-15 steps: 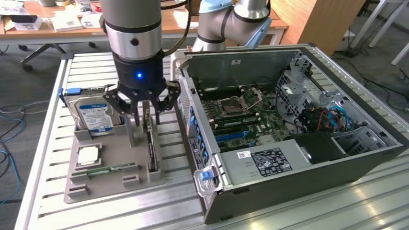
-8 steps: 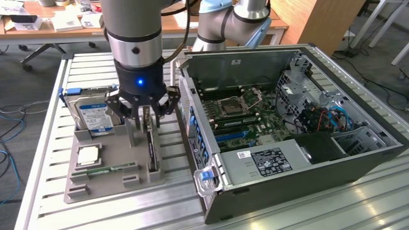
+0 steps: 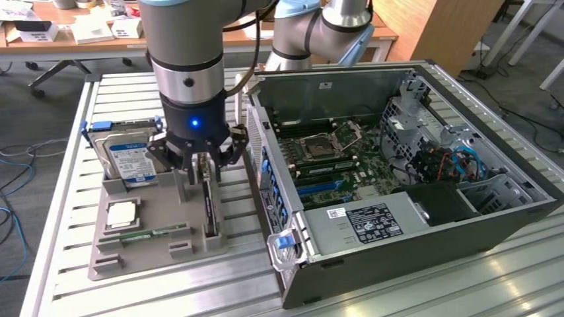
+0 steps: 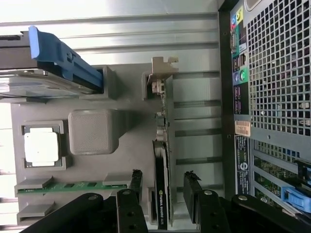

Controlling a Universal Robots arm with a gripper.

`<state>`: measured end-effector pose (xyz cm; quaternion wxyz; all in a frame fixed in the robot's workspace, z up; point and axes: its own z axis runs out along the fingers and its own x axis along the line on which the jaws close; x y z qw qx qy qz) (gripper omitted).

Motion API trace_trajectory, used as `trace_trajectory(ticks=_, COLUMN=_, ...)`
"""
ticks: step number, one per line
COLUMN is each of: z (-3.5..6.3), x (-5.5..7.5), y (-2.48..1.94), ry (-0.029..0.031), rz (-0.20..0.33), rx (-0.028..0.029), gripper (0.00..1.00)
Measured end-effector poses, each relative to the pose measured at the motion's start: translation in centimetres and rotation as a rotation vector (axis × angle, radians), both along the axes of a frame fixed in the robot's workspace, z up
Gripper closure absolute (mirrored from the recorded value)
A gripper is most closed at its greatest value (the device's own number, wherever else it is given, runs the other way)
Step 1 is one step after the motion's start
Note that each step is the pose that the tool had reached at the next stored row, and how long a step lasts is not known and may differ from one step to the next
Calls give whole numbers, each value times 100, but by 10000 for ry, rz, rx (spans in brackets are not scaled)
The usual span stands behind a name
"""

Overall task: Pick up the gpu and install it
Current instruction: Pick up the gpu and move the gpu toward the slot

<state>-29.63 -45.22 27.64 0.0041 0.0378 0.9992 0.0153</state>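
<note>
The gpu [image 3: 210, 206] stands on its edge in a slot of the grey holder tray [image 3: 145, 254], a thin dark card with its silver end bracket [image 4: 163, 73] at one end. My gripper [image 3: 205, 165] hangs right over it, open. In the wrist view the gpu [image 4: 162, 155] runs between my two black fingers [image 4: 137, 182], and a gap shows on each side of the card. The gripper [image 4: 165, 182] holds nothing.
On the same tray are a silver hard drive [image 3: 129, 157] with a blue bracket [image 4: 58, 58], a processor chip [image 3: 121, 214] and a green memory stick [image 4: 73, 186]. An open computer case [image 3: 397, 172] with its motherboard exposed lies at the exterior view's right, close to the tray.
</note>
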Motion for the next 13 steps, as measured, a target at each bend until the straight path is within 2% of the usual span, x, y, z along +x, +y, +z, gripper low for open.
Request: trace_trajectory(ticks=13, z=-237, x=0, y=0, ry=0, rz=28, rx=-1, gripper=53)
